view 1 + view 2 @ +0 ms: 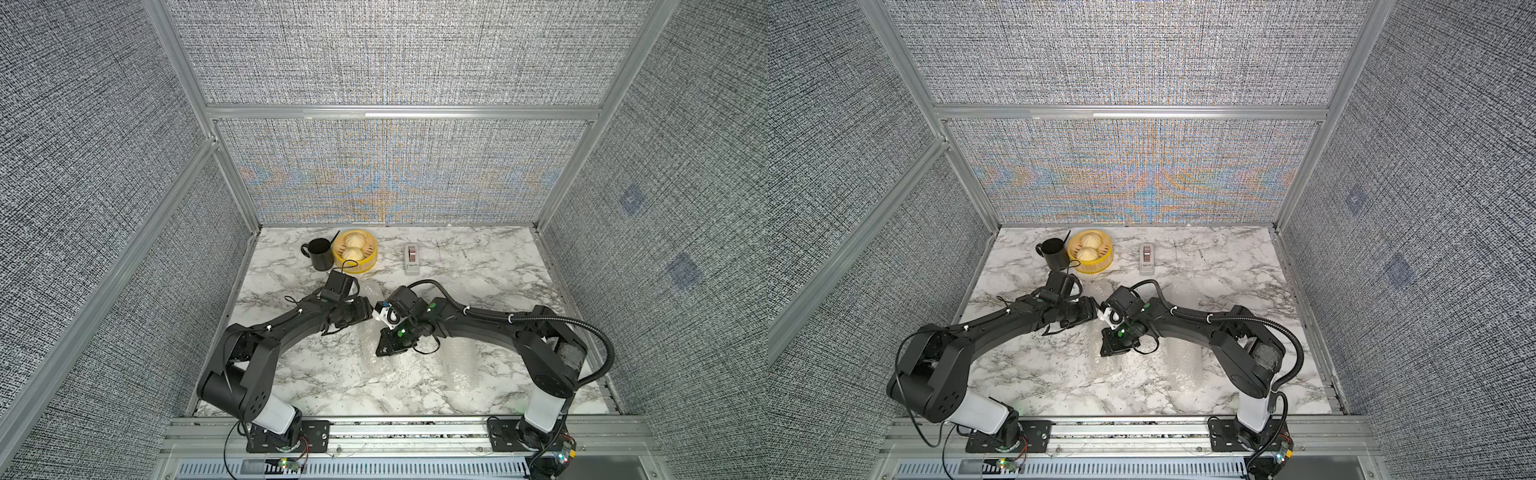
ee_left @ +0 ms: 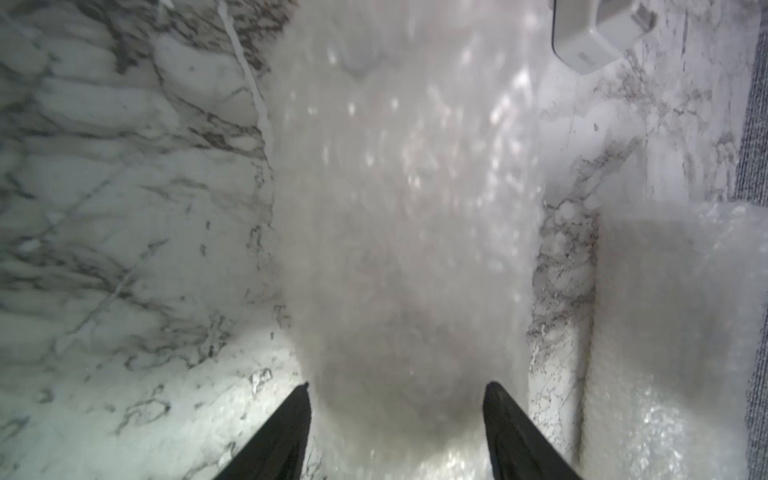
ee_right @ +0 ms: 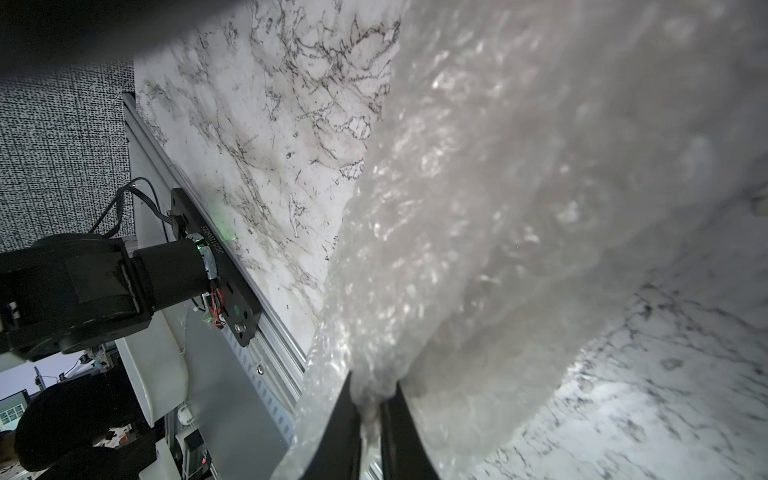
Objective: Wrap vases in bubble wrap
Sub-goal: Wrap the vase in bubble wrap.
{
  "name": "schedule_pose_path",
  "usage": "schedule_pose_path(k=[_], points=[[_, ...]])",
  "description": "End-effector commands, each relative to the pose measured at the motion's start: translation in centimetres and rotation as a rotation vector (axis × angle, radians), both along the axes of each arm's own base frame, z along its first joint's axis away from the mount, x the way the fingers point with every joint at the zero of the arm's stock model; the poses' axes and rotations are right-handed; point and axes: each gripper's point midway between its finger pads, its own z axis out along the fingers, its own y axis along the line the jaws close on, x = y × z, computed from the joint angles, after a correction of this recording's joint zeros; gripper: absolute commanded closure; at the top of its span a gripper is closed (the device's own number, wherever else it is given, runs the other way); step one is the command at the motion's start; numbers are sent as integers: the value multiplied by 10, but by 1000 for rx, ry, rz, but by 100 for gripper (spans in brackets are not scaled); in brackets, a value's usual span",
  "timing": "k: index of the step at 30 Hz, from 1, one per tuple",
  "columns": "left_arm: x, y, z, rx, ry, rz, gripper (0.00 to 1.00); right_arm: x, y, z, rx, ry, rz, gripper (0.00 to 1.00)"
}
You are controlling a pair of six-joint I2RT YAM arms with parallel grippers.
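We pinch a fold of bubble wrap (image 3: 478, 187) in the right gripper (image 3: 371, 384); the left gripper (image 2: 397, 388) stands wide, astride 1 end of the wrapped bundle (image 2: 407, 228) between both arms; its long axis runs straight ahead of those jaws; any vase is hidden.

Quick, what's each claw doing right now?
Left claw: open, straddling the wrapped bundle; contact unclear.
Right claw: closed, pinching the bubble wrap.
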Motion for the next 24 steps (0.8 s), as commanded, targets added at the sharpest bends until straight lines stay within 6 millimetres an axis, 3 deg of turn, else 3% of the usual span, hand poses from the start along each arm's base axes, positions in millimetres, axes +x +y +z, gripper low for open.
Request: schedule_pose_path(k=[1,7,15,19,24], points=[[12,-1,-1,27,-14,-18,34,6,-12,-15,-77,-37,-28,87],[31,-14,-6,12,-19,-41,35,7,-10,-14,-68,-40,-26,88],[28,-7,-21,73,0,-44,47,11,-8,-7,-51,-79,-30,87],[27,-7,-23,90,-4,-59,53,18,-5,5,-31,-126,-26,74],[28,-6,-24,119,-10,-77,58,22,-3,26,-1,-176,-13,64]])
